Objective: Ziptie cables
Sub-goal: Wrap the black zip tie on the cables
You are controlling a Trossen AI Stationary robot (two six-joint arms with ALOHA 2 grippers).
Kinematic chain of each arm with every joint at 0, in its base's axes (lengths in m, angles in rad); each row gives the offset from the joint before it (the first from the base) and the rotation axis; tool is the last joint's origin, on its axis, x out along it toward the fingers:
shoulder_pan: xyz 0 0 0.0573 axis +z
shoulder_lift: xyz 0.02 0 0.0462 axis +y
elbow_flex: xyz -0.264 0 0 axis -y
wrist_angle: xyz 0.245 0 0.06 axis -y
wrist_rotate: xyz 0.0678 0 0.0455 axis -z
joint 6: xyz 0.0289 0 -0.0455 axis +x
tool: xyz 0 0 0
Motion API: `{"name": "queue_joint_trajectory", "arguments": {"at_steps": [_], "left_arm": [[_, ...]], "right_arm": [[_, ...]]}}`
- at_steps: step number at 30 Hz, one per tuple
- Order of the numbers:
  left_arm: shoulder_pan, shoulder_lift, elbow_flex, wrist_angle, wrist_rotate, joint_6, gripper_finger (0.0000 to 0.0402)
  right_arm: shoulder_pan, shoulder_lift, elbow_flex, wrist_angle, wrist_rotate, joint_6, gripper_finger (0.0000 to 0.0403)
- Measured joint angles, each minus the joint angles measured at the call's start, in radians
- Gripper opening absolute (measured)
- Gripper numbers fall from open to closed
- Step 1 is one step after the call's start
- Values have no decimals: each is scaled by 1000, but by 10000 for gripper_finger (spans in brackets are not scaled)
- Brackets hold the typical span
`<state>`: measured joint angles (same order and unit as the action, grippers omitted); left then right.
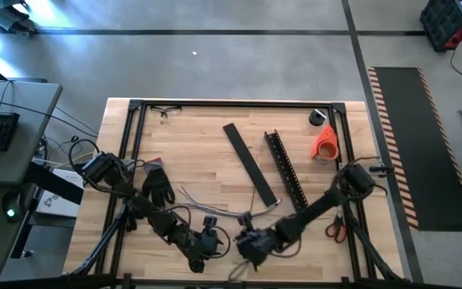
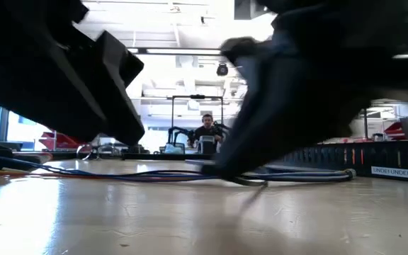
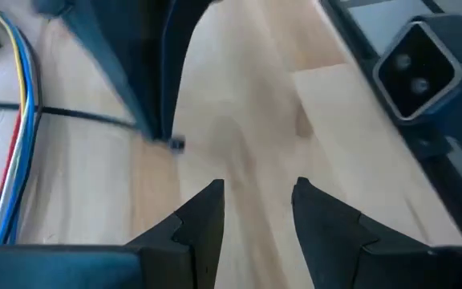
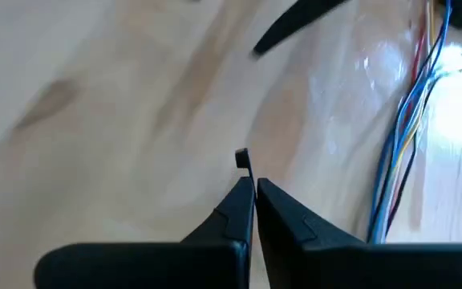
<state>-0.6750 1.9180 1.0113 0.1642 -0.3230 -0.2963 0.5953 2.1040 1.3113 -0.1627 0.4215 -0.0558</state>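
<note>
The cables [image 1: 215, 210], a loose bundle of thin blue, yellow, red and whitish wires, lie on the wooden table near its front; they also show in the right wrist view [image 4: 407, 136] and the left wrist view [image 3: 14, 120]. A thin black zip tie [image 3: 87, 117] lies across them. My right gripper [image 4: 253, 183] is shut at the tie's small square head. My left gripper [image 3: 259, 201] hovers open just beside it over bare wood, nothing between its fingers. In the high view the two grippers [image 1: 208, 241] [image 1: 247, 241] almost meet. My right gripper pinches the zip tie at its head end [image 4: 241, 158] between the very tips of its two fingers. The fingers slant down toward the table from the right. The tie's strap runs off level across the cables [image 3: 22, 108], low over the wood.
Behind the cables lie a black slotted channel bar [image 1: 285, 170] and a flat black strip [image 1: 249, 163]. An orange tape roll [image 1: 325, 144] stands at the far right, red-handled scissors [image 1: 335, 230] lie at the right, black gloves [image 1: 157, 185] at the left. A person sits beyond the table [image 2: 206, 131].
</note>
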Motion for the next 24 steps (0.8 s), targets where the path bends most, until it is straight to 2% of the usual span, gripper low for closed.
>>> {"name": "queue_joint_trajectory", "arguments": {"at_steps": [4,8,15,18,21,24], "left_arm": [[-3,2,0,28,-27,36,129],[-8,29,0,136,-75,195,129],[7,67,1,286,-274,373,129],[37,99,5,369,-257,406,129],[67,127,19,376,-195,450,129],[82,134,32,344,-180,471,129]], "right_arm": [[53,-1,0,-33,111,106,0],[108,-22,-2,-96,256,260,0],[232,-90,-52,-155,510,551,0],[272,-117,-109,-132,562,679,0],[296,-137,-156,-72,579,728,0],[301,-142,-176,-15,515,729,0]]}}
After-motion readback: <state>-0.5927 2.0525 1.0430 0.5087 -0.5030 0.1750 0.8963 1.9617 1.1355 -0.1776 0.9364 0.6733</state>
